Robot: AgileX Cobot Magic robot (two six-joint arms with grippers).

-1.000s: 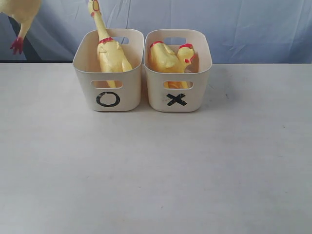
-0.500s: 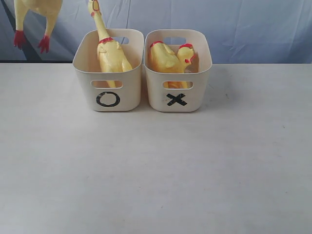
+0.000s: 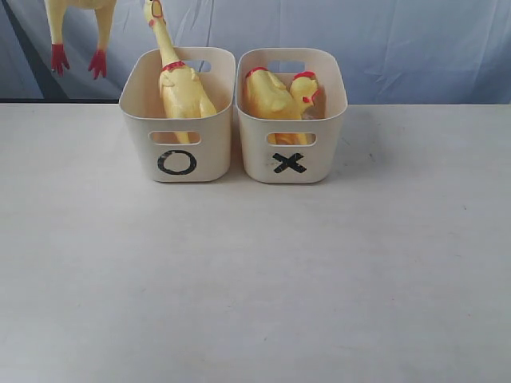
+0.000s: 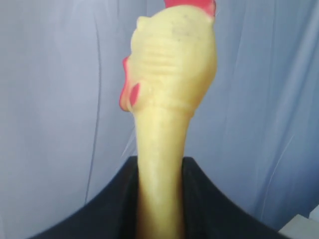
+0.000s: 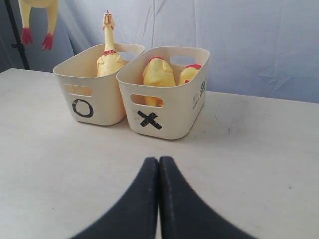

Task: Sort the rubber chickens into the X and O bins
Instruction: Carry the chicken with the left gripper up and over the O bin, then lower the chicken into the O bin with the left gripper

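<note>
Inspector: Chicken (image 3: 80, 6) location, grip?
Operator: Hangs feet-down, high and left of the O bin (image 3: 214, 155), clear of its rim. Left claw (image 4: 160, 204) half-closed round its neck. Right claw (image 5: 158, 194) closed, empty.
Inspector: Handling?
Operator: Likely light, soft, squashy; neck hold suits.

Lab-like test bench: plain white table (image 3: 255, 279), draped blue cloth backdrop (image 3: 415, 48)

**Soft, even light; blur up close**

My scene is bright and diffuse, with no glare. The X bin (image 3: 291, 152) throws only a faint shadow rightward on the table (image 3: 255, 279). In my left wrist view the close chicken (image 4: 169, 99) looks hazy.
</note>
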